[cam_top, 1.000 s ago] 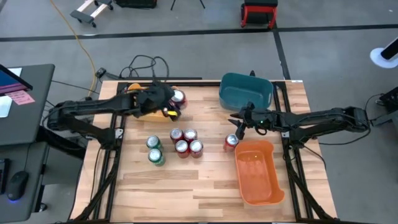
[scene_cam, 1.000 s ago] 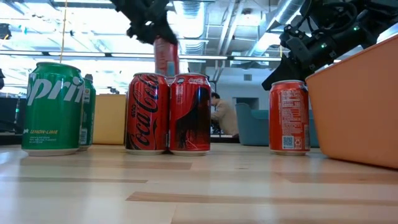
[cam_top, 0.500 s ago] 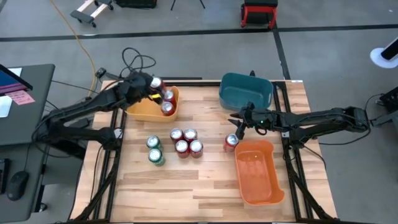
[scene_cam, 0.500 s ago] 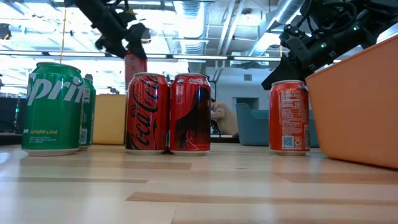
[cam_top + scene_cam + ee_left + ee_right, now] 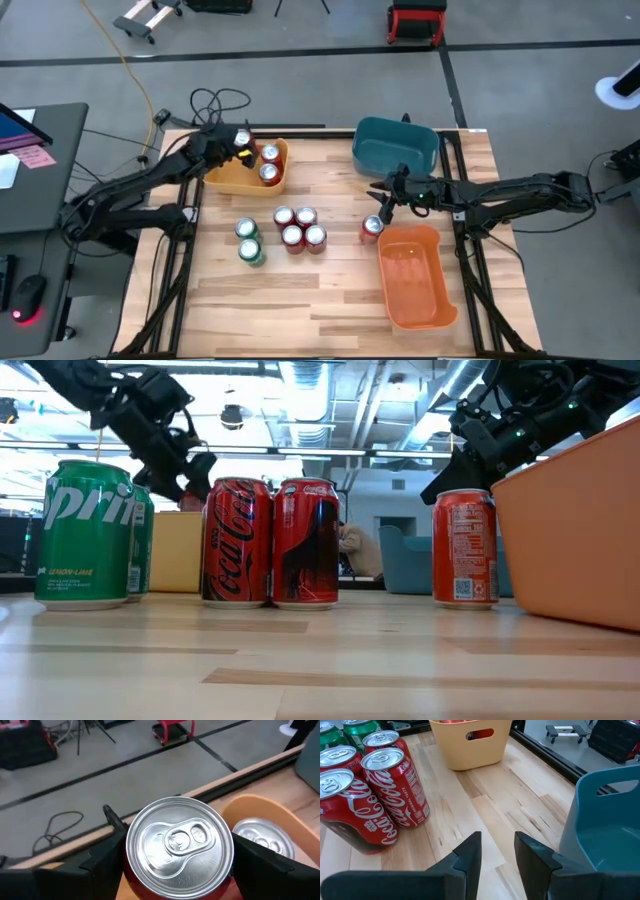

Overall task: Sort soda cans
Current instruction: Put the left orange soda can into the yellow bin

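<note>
The left gripper [image 5: 177,870] is clamping a red soda can [image 5: 179,851] over the yellow bin's [image 5: 232,180] outer rim, at the worktop's [image 5: 320,295] far-left corner. The right gripper's [image 5: 496,851] jaws are standing narrowly apart, empty, beside a lone red can [image 5: 371,229] between teal bin [image 5: 395,148] and orange bin [image 5: 415,280].

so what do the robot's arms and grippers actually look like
Both arms are dark, slim and jointed, with black cabling along the links. The left gripper has blocky matte-black jaws. The right gripper has flat black angular jaws, and its wrist housing shows small green lights in the low view.
</note>
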